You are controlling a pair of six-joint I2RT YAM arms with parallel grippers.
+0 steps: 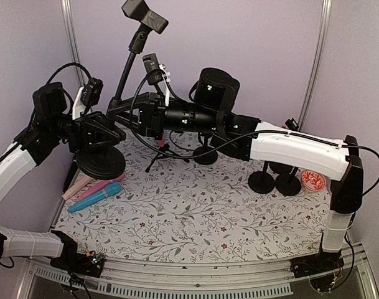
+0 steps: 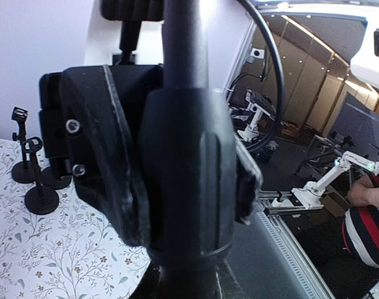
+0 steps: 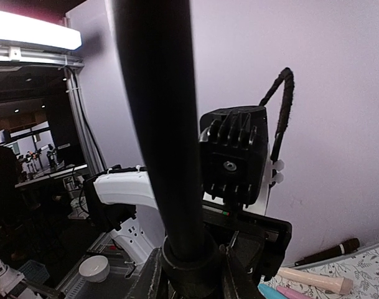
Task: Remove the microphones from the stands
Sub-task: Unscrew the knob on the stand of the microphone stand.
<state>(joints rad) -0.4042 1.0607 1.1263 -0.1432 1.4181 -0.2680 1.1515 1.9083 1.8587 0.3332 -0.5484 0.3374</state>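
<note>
The stand [image 2: 183, 187] is filling the left wrist view, right against the lens. Its thick black sleeve is being clamped by the left fingers [image 2: 93, 156], which are pressed against it, with the thin pole rising above.

In the right wrist view the same pole is crossing the frame close up. The right fingers [image 3: 145, 281] are being pressed against either side of its collar, closed on the stand with no gap showing.

From above, both arms are being seen meeting at the stand over the left rear part of the desk [image 1: 195, 218]. The left fingers are sitting low, just above the base disc [image 1: 101, 163], and the right fingers are placed higher on the pole. The pole is leaning up and to the right. The base disc is being held well clear of the desk.

At the top of the pole a black tapered head piece [image 1: 144, 15] is seated on the swivel. Whether it is the microphone in its clip or the clip alone cannot be told.

Three coloured microphones [image 1: 99, 190] are lying side by side on the desk just in front of the base disc. Small stands [image 1: 261, 180] are standing at the right, with a round red dish [image 1: 313, 180] beside them. A black microphone [image 3: 329, 251] is lying along the wall.
</note>
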